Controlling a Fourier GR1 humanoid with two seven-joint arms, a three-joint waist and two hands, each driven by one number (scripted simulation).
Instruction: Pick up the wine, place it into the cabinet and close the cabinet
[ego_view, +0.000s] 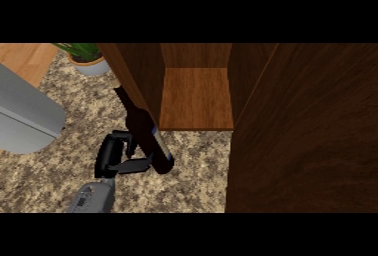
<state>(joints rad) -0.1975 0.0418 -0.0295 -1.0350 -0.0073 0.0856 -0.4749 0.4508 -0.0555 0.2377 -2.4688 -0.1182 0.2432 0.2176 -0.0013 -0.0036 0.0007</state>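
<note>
My left hand has its fingers clamped on the wine, in front of the open cabinet's left wall. I'd lift straight, clear the cabinet's left wall, then swing right onto the shelf. Right hand isn't visible.

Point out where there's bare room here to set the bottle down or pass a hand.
Free: the cabinet shelf between its side walls, and the speckled counter between the grey appliance and the left hand. Crowded: the strip by the cabinet's left wall, where that hand holds the wine bottle.
</note>
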